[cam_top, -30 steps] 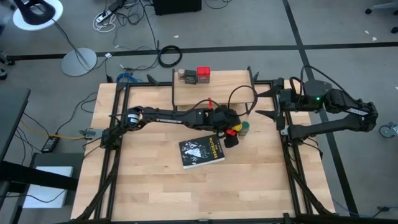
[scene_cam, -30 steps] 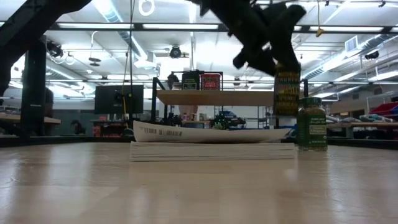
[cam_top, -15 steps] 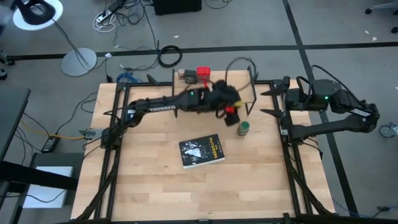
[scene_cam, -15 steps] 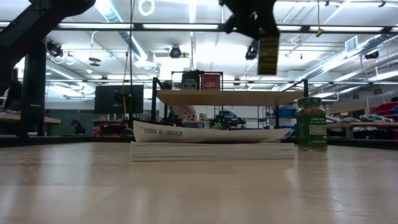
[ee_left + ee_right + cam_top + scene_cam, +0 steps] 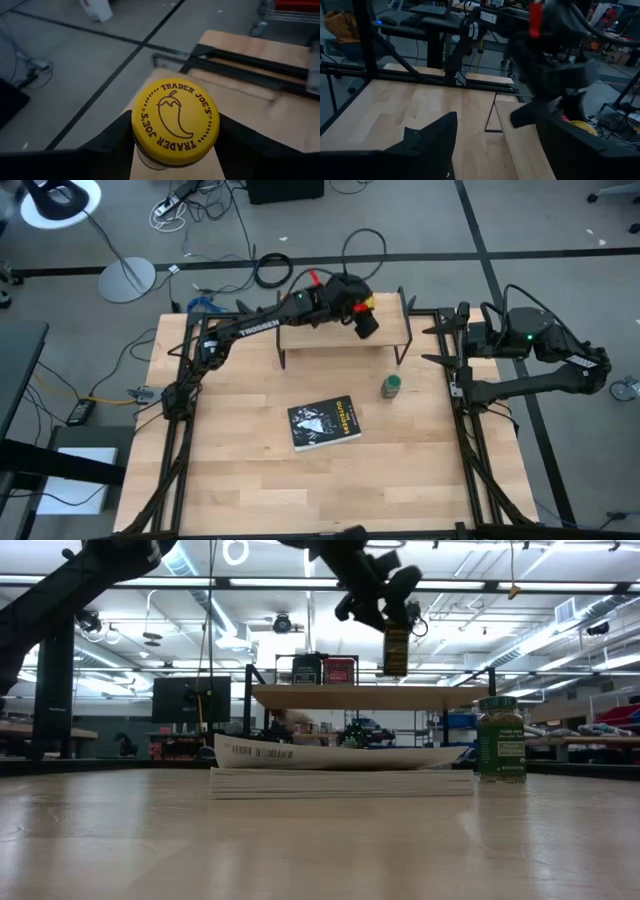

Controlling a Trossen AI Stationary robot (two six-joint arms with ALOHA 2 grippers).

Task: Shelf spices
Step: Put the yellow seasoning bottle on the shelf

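Note:
My left gripper (image 5: 362, 314) is shut on the yellow-topped jar (image 5: 396, 650) and holds it over the light-wood shelf (image 5: 386, 330), just above the plank (image 5: 360, 696). The jar's yellow lid (image 5: 175, 120) shows in the middle of the left wrist view. The dark tin (image 5: 306, 670) and the red tin (image 5: 339, 671) stand on the plank's left part; the pale jar is hidden. The green-topped jar (image 5: 392, 386) stands upright on the table near the shelf's right legs. My right gripper (image 5: 438, 346) waits open at the table's right edge. My left gripper pinches the yellow-topped jar at its top, one finger (image 5: 112, 142) on each side just under the lid's rim (image 5: 142, 145). The fingers come in at a slant, nearer sideways than straight down. The jar hangs roughly upright below them, lifted clear of the plank.
A flat black book (image 5: 324, 422) lies mid-table, near of the shelf. The plank's right half (image 5: 440, 696) is bare. Black frame rails run along the table's left and right edges (image 5: 460, 395). The left arm (image 5: 260, 328) stretches over the shelf's left end.
My left gripper, shut on the yellow-topped jar throughout, has risen from beside the green-topped jar and swung toward the table's far edge, ending over the shelf. The jar has travelled with it, lifted clear. The green-topped jar has stayed in place.

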